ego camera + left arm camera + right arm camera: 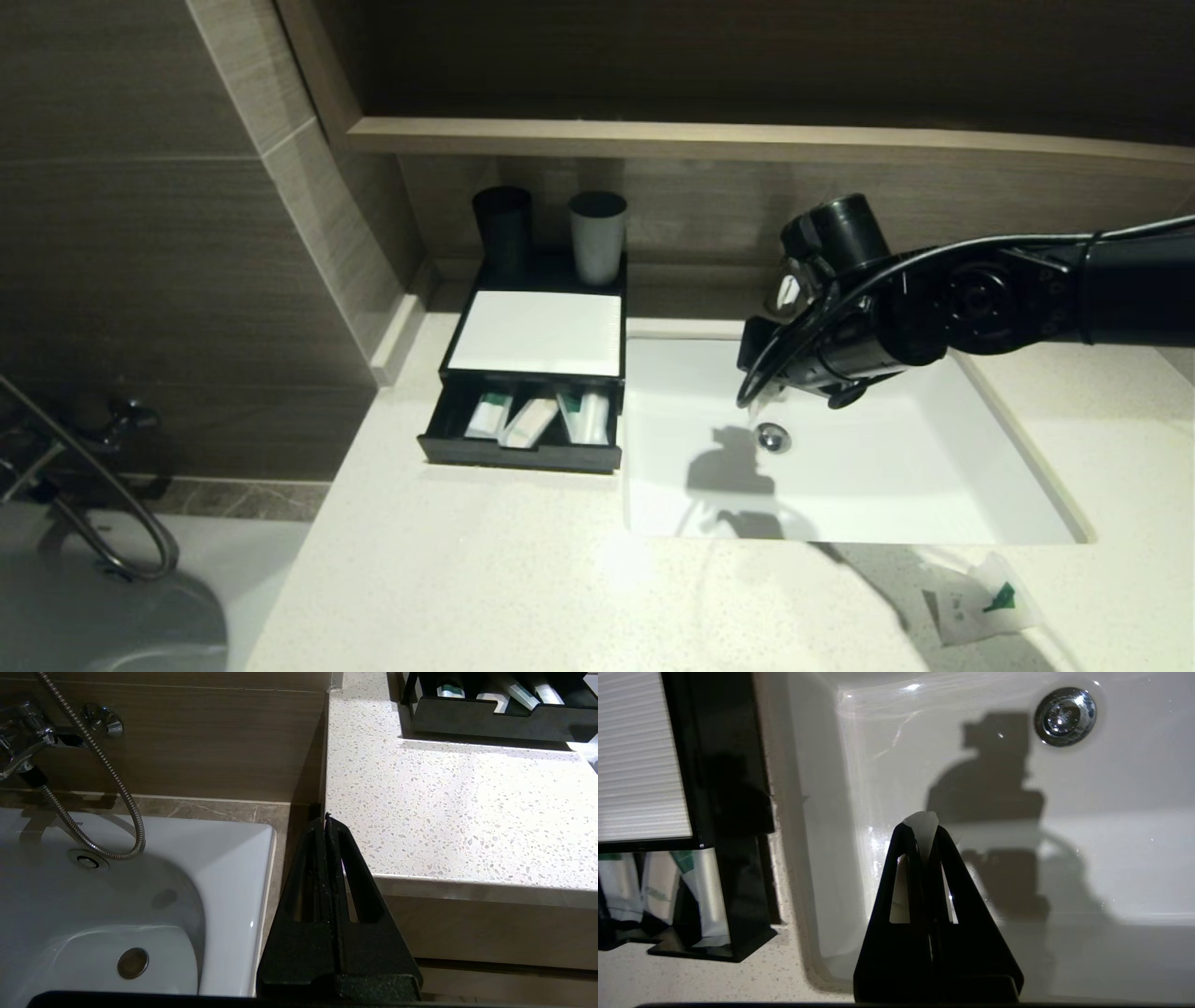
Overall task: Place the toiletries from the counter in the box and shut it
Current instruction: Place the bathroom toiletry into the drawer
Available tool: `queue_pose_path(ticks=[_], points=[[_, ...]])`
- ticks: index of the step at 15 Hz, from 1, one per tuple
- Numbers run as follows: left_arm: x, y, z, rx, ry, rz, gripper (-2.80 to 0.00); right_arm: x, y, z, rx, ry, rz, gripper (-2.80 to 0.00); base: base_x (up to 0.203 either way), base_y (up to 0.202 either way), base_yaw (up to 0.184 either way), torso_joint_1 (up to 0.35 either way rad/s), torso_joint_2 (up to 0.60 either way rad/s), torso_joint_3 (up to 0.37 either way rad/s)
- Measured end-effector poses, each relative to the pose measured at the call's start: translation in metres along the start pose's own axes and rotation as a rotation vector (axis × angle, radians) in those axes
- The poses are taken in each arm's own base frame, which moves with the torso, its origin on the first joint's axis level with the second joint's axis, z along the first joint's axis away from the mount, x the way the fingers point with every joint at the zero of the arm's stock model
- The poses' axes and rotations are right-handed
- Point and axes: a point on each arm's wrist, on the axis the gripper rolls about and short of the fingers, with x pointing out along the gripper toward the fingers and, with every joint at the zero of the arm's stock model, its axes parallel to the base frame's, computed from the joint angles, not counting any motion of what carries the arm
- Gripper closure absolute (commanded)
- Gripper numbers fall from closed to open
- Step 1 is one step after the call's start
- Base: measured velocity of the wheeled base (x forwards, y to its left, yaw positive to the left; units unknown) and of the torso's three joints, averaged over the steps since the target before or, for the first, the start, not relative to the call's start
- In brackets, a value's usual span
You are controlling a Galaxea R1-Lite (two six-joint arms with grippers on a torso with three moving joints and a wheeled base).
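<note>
The black box with its white panel stands on the counter left of the white basin. Its drawer is pulled out and holds three clear-and-white toiletry packets, also seen in the right wrist view. My right gripper hovers over the basin near the drain, shut on a thin white packet that pokes out past its tips. A squarish packet with a green mark lies on the counter in front of the basin at the right. My left gripper is shut and empty beside the counter's left edge.
A black cup and a grey cup stand on the back of the box. The chrome drain lies under my right gripper. A bathtub with a shower hose sits below the counter on the left. A wooden shelf runs above.
</note>
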Motion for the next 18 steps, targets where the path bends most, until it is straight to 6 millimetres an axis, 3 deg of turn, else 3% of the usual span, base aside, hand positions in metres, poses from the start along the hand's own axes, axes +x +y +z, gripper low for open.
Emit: queue_pose_path(ticks=[6,14,18], points=[[0.0,0.0,0.0,0.0,0.0,0.0,0.0,-0.03,0.047,-0.003,-0.067,-0.07,0.122,0.0,0.0,0.0,0.0,0.0,0.0,0.0],[0.0,0.0,0.0,0.0,0.0,0.0,0.0,-0.039,0.095,-0.036,-0.19,-0.048,0.22,0.0,0.0,0.0,0.0,0.0,0.0,0.0],[0.0,0.0,0.0,0.0,0.0,0.0,0.0,-0.032,0.109,-0.042,-0.223,-0.045,0.24,0.0,0.0,0.0,0.0,0.0,0.0,0.0]])
